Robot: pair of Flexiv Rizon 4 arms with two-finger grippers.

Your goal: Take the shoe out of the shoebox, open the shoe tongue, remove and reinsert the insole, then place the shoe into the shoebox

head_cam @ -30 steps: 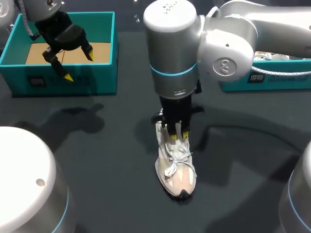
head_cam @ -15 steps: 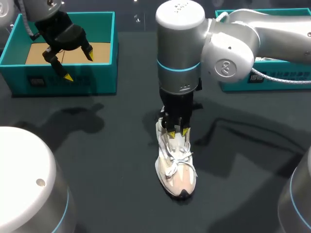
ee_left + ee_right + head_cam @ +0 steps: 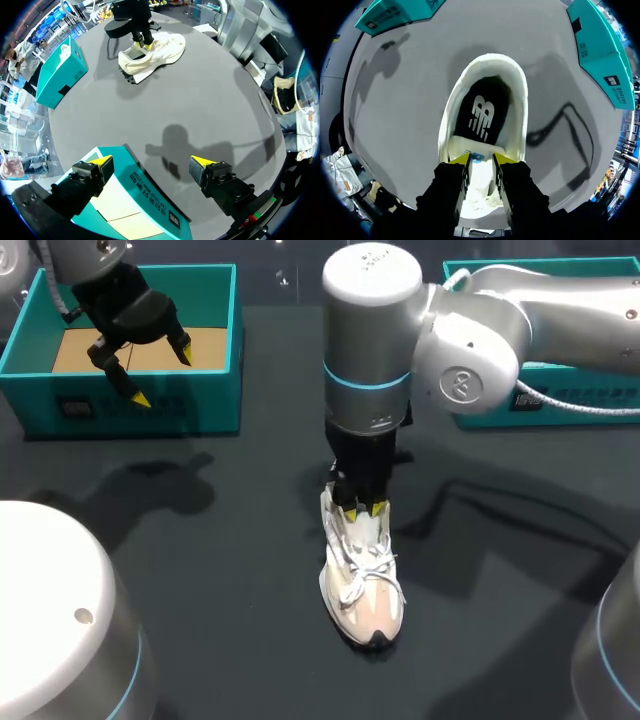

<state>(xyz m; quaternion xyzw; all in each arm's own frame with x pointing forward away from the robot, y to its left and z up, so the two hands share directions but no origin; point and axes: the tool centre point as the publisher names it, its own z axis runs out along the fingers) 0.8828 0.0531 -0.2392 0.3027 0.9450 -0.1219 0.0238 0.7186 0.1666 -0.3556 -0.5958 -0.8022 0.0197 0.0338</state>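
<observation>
A white and beige shoe (image 3: 364,585) stands on the dark table, toe toward the front edge. My right gripper (image 3: 363,510) comes straight down at its opening, shut on the shoe tongue (image 3: 481,172), which fills the narrow gap between the fingers. Beyond the tips, the black insole (image 3: 483,116) with a white logo lies inside the shoe (image 3: 451,120). My left gripper (image 3: 158,372) hangs open above the teal shoebox (image 3: 130,405) at the back left, its fingers astride the box's front wall (image 3: 145,192). From there the shoe (image 3: 162,46) shows far ahead.
A second teal box (image 3: 540,410) sits at the back right, behind my right arm; it also shows as the teal box (image 3: 605,55) in the right wrist view. Brown cardboard (image 3: 140,345) lines the left shoebox's floor.
My right arm's wrist has swung a little to the right, and the gripper has shifted slightly back toward the heel on the tongue. The left arm has kept still.
</observation>
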